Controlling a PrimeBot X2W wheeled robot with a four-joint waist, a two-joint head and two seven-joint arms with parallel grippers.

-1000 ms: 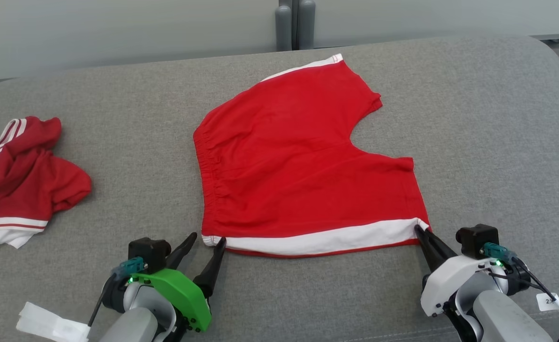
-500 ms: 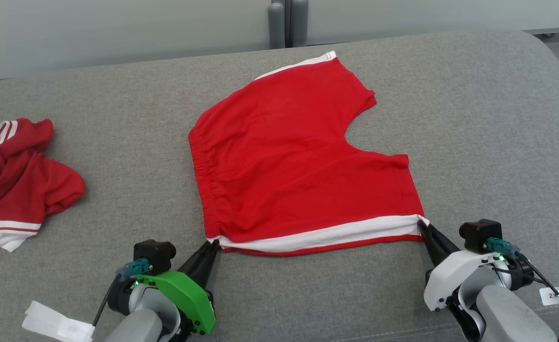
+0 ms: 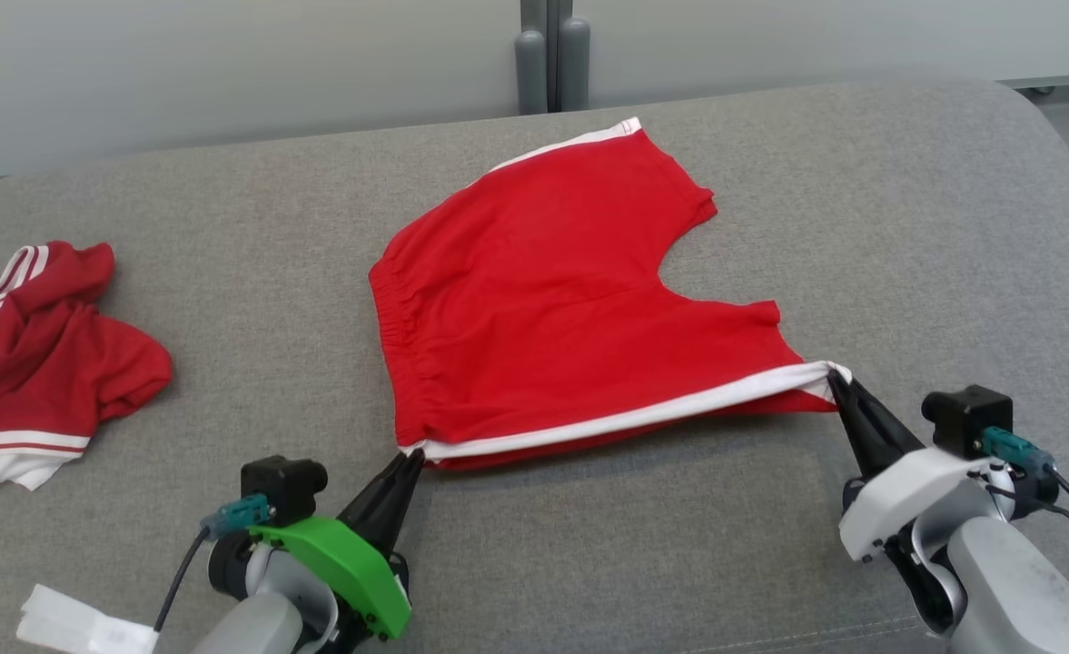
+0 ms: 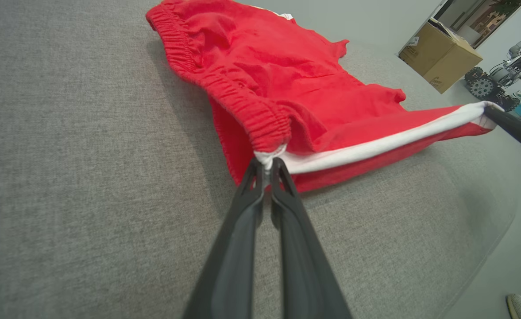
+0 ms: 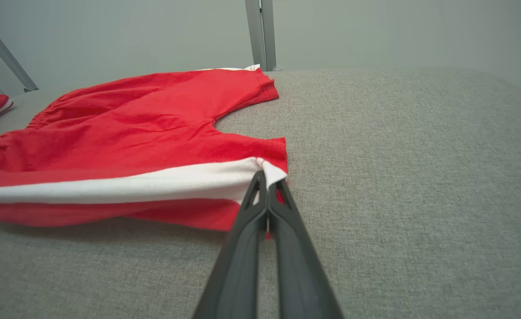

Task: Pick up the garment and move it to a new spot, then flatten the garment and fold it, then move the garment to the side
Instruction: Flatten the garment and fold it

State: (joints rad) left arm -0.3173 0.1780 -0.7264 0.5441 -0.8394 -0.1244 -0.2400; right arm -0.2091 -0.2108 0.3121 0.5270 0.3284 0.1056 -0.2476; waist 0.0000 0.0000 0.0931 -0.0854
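Item: red shorts (image 3: 543, 291) with a white side stripe, lying mid-way across a grey cushion (image 3: 906, 227), waistband toward the robot's left, leg openings toward its right. Near edge: lifted off the cushion, stretched between two grips. Left gripper (image 3: 411, 457): clenched on the white corner at the waistband end. Right gripper (image 3: 836, 380): clenched on the white corner at the leg hem. Also: second red-and-white garment (image 3: 44, 363), crumpled, well apart at the far left.
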